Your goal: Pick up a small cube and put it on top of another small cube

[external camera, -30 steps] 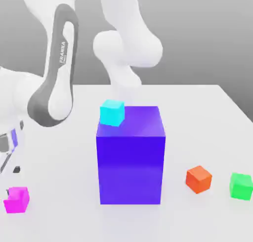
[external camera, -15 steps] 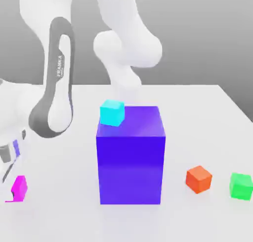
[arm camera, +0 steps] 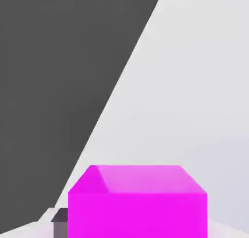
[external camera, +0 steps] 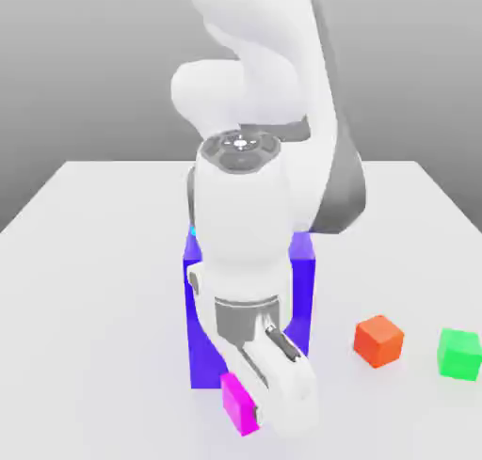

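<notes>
The arm (external camera: 254, 214) fills the middle of the exterior view, bent forward and down in front of the blue block (external camera: 303, 289), which it mostly covers. The table (external camera: 85, 261) is a plain white slab under everything.

Next in size is the blue block itself: only its 2 side edges and a strip near its base show past the arm. A sliver of cyan (external camera: 192, 230) shows at its upper left corner, too little to say what it is.

The gripper (external camera: 247, 413) hangs at the arm's low end, near the front of the table and just in front of the block's lower right. The pink cube (external camera: 239, 404) sits at its tip, tilted, and appears off the table. In the hand view the pink cube (arm camera: 137, 203) lies close under the camera with 1 dark finger (arm camera: 60, 222) at its side. I judge the fingers pinch the cube, though only 1 shows.

The orange cube (external camera: 378, 341) and green cube (external camera: 459, 353) rest on the table to the right, apart from each other and well apart from the gripper.

Risks from here, as I judge them: the cube is held skewed, so it could land cornerwise on another cube and slide off. The arm is close to the blue block, and a careless swing could strike it.
</notes>
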